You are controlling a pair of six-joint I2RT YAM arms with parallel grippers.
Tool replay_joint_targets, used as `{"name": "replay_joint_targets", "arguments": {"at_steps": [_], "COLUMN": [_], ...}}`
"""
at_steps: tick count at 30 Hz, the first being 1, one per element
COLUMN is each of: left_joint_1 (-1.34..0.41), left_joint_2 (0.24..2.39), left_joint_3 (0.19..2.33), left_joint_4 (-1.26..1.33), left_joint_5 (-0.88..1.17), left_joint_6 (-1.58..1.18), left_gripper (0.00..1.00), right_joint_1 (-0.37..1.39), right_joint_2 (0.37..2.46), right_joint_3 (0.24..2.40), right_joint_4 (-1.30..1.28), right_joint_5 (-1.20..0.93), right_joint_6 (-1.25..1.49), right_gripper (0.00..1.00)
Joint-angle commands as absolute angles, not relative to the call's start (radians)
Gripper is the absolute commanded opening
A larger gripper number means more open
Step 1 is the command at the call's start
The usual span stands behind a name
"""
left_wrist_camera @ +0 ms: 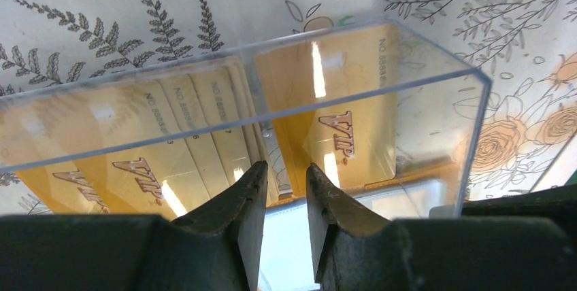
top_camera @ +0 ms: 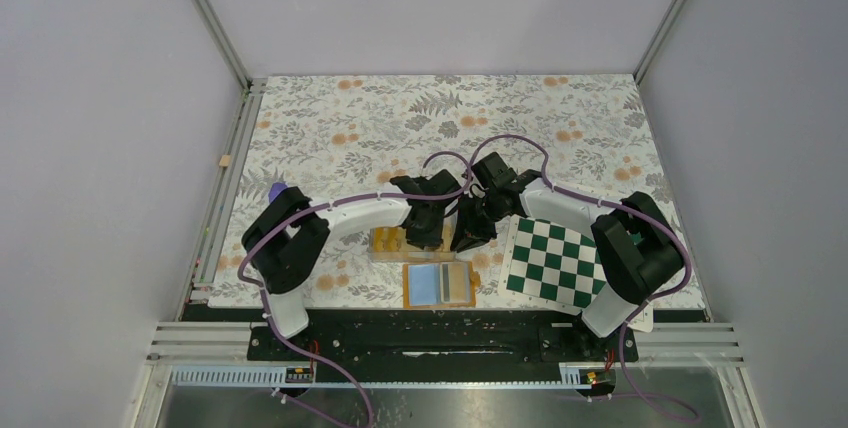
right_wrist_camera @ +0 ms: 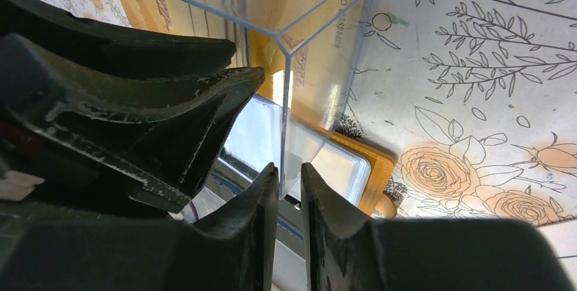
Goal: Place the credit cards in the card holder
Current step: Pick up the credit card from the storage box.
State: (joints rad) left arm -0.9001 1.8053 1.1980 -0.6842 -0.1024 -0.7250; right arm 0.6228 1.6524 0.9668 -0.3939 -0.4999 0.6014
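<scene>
Several orange-yellow credit cards (left_wrist_camera: pixel 340 121) marked VIP stand and lean inside a clear plastic box (left_wrist_camera: pixel 435 100). The box (top_camera: pixel 388 241) sits tipped just behind the card holder (top_camera: pixel 438 283), an orange wallet lying open with its light-blue pockets up. My left gripper (left_wrist_camera: pixel 286 172) hovers at the box's near wall, open by a narrow gap with nothing between its fingers. My right gripper (right_wrist_camera: pixel 289 172) is shut on the lower edge of the box's clear wall (right_wrist_camera: pixel 306 5), above the card holder (right_wrist_camera: pixel 360 168).
A green-and-white chequered board (top_camera: pixel 550 260) lies right of the card holder, under the right arm. The floral tablecloth (top_camera: pixel 400 118) covers the table. Both grippers crowd together over the box, the left one (right_wrist_camera: pixel 136 100) right beside the right one's fingers.
</scene>
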Motion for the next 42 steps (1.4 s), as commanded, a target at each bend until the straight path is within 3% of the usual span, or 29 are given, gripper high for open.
{"name": "replay_joint_targets", "arguments": {"at_steps": [1, 13, 20, 22, 26, 32, 37, 42], "left_joint_1": [-0.904, -0.906, -0.904, -0.903, -0.884, -0.855, -0.852, -0.853], "left_joint_2": [1.828, 1.84, 1.801, 1.796, 1.778, 1.757, 1.756, 1.761], "left_joint_3": [1.236, 1.221, 1.195, 1.183, 1.117, 1.052, 1.06, 1.066], "left_joint_4": [-0.649, -0.596, -0.55, -0.542, -0.486, -0.423, -0.449, -0.46], "left_joint_5": [-0.102, -0.067, -0.05, -0.053, -0.025, 0.02, 0.005, 0.005], "left_joint_6": [-0.716, -0.721, -0.737, -0.745, -0.788, -0.81, -0.811, -0.805], "left_gripper": [0.26, 0.06, 0.03, 0.06, 0.25, 0.26, 0.37, 0.38], "right_joint_1": [0.626, 0.627, 0.627, 0.627, 0.628, 0.627, 0.627, 0.627], "right_joint_2": [1.66, 1.66, 1.661, 1.66, 1.66, 1.663, 1.666, 1.666], "right_joint_3": [0.962, 0.961, 0.96, 0.96, 0.956, 0.963, 0.963, 0.963], "right_joint_4": [-0.386, -0.387, -0.387, -0.387, -0.388, -0.399, -0.399, -0.4], "right_joint_5": [-0.531, -0.532, -0.532, -0.533, -0.534, -0.531, -0.531, -0.532], "right_joint_6": [0.585, 0.584, 0.582, 0.582, 0.581, 0.574, 0.571, 0.57], "right_gripper": [0.25, 0.25, 0.24, 0.24, 0.24, 0.24, 0.24, 0.24]}}
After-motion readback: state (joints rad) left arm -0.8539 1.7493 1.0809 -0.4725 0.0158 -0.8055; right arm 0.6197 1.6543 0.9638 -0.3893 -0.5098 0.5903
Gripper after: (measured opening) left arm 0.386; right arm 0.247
